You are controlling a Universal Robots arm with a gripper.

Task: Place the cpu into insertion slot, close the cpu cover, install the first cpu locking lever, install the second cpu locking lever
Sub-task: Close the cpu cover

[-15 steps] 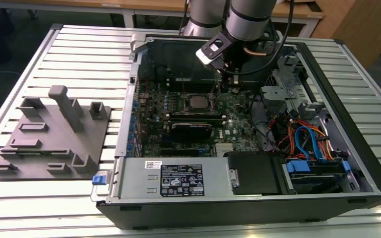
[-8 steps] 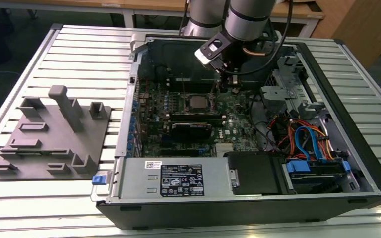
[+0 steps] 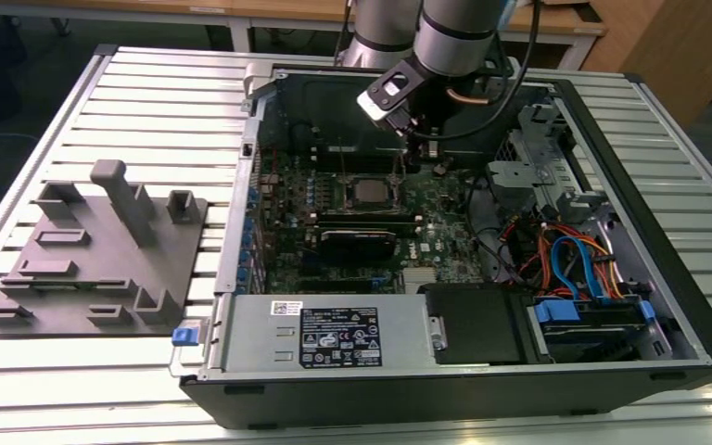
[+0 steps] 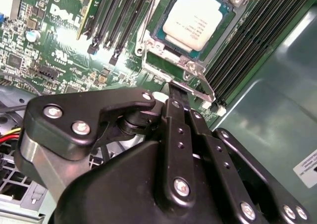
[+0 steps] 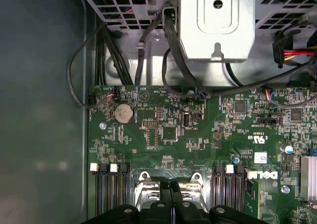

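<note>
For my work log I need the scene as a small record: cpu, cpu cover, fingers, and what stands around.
cpu: seated in the insertion slot, silver top up
cpu cover: stands open beside the cpu
gripper: fingers shut, tips beside the cpu cover's edge
surroundings: open computer case on the slatted table; grey fixture block at the exterior view's left

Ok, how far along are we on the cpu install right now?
Done: the cpu sits in the insertion slot, but the cpu cover is still raised, not closed over it. In hand: the claw, shut, sits at the cover's near edge beside a wire locking lever. Left: I cannot tell that either lever is latched, so count both as open items.
</note>
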